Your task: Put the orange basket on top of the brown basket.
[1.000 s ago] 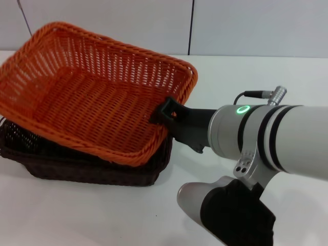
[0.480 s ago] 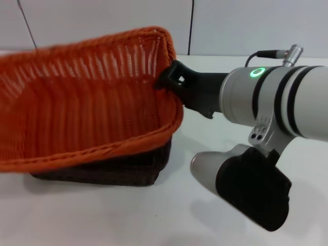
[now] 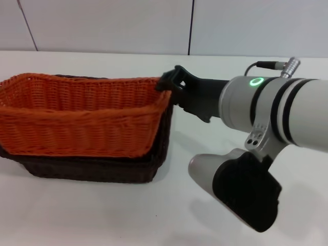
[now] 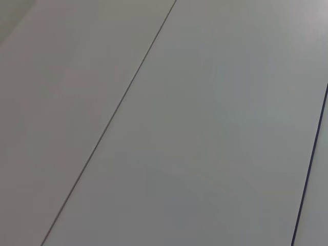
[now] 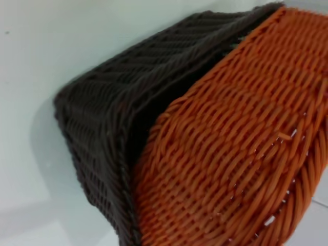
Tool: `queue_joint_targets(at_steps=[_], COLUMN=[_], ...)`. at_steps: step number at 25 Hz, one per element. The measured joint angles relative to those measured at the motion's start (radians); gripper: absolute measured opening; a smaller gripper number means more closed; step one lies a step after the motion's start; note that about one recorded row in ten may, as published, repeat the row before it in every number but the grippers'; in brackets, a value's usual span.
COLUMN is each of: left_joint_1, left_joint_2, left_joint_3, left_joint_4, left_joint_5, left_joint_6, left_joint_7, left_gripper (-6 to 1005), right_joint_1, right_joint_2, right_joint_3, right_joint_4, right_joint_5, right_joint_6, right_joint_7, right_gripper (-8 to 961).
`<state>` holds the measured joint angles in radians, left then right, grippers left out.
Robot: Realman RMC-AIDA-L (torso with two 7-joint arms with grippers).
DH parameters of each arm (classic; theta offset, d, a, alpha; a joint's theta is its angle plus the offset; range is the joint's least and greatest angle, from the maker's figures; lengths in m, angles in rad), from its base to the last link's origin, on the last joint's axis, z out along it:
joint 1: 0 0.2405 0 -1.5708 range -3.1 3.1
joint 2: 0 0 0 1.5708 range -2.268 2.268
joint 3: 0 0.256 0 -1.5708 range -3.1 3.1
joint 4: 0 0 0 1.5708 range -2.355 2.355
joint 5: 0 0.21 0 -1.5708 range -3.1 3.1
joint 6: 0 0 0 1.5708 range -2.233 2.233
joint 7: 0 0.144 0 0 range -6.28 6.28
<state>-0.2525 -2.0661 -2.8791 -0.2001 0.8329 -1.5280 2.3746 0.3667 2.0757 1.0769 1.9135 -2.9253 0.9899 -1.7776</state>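
The orange basket point(image 3: 77, 123) sits level inside the brown basket point(image 3: 87, 171) at the left of the table, its rim standing above the brown rim. My right gripper point(image 3: 169, 83) reaches in from the right and is shut on the orange basket's right rim at the far corner. In the right wrist view the orange basket's point(image 5: 241, 154) woven wall fills the right half of the frame, with the brown basket's point(image 5: 118, 113) wall wrapped around it. My left gripper does not show in any view; the left wrist view holds only pale panels.
The white table point(image 3: 102, 220) spreads in front of and to the right of the baskets. A pale panelled wall point(image 3: 102, 25) runs along the back. My right forearm and elbow point(image 3: 241, 189) hang over the table's right front.
The orange basket, held tilted over the brown one, has swung level and dropped down into it. My right gripper rose and stayed on the rim.
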Motion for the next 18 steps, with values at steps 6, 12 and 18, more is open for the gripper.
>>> queue_joint_targets(at_steps=[6,12,18], left_joint_1=[-0.005,-0.003,-0.002], left_joint_2=[0.003,0.006,0.005], left_joint_3=[0.002,0.004,0.004], left_joint_4=[-0.007,-0.018,-0.016], left_joint_5=[0.004,0.007,0.005], left_joint_6=[0.0,-0.014,-0.041], left_joint_7=[0.0,-0.001,-0.005], left_gripper=[586,586,586], right_joint_1=[-0.062,-0.111,-0.176], right_joint_2=[0.005,0.006,0.008], right_joint_3=[-0.01,0.017,0.109], right_joint_4=[0.085,0.086,0.06], right_joint_5=[-0.001,-0.002,0.001], right_joint_6=[-0.072,-0.099,-0.314], right_joint_7=[0.017,0.091,0.143], right_gripper=[335,337,338])
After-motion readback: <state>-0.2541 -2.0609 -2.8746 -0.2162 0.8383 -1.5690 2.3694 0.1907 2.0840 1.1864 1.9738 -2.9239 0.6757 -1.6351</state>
